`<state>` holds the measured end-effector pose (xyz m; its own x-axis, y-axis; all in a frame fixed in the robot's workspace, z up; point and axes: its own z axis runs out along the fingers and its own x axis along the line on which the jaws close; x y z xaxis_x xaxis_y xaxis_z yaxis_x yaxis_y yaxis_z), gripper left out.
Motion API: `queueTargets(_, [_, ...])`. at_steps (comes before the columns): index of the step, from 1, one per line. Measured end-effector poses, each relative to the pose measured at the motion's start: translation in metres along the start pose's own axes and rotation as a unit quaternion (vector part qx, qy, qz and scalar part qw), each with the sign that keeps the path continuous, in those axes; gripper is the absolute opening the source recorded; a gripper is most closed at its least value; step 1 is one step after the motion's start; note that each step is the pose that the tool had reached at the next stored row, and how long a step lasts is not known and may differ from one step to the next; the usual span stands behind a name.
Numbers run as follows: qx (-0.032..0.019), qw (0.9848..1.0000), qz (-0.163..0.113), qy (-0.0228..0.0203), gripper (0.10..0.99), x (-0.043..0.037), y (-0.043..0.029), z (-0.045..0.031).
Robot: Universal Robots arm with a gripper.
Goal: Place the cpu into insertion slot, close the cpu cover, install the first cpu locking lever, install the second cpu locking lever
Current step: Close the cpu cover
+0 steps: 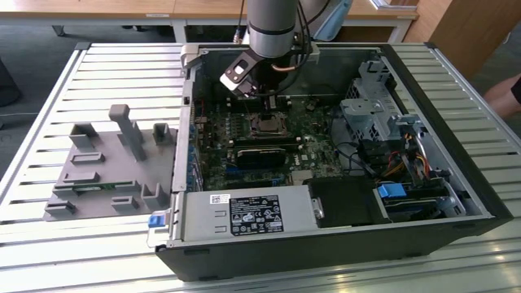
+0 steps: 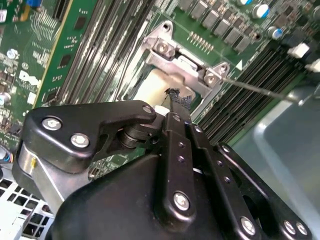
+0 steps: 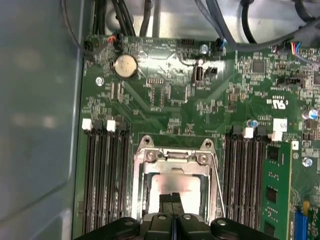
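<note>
The cpu (image 3: 172,182) lies flat in the insertion slot (image 3: 136,167) on the green board (image 3: 165,100). Its pale silver-beige face is plain and smooth, and it shows through the square window of the cpu cover (image 3: 172,156), a silvery frame lying down around it with two screws at one edge. A thin wire locking lever (image 3: 218,180) runs along one side of the socket. The gripper (image 3: 172,198) stands over the chip's edge, its two black fingers pressed together with nothing between them; whether the tips touch the metal I cannot tell. Black memory slots (image 3: 102,175) flank the socket, with a green memory module (image 3: 277,190) and a coin cell (image 3: 125,66) farther out. White lettering (image 3: 280,102) is printed on the board. In the exterior view a printed label (image 1: 256,215) sits on the power supply inside the open computer case (image 1: 480,183)
</note>
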<state>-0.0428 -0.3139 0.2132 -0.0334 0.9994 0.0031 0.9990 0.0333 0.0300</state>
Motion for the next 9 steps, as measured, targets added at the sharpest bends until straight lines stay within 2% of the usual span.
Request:
queueTargets(4, [0.0001, 1.0000, 0.000, 0.0000, 0.106, 0.0002, -0.0064, 0.0007])
queueTargets(9, [0.0001, 1.0000, 0.000, -0.0001, 0.106, 0.0003, -0.0104, 0.0046])
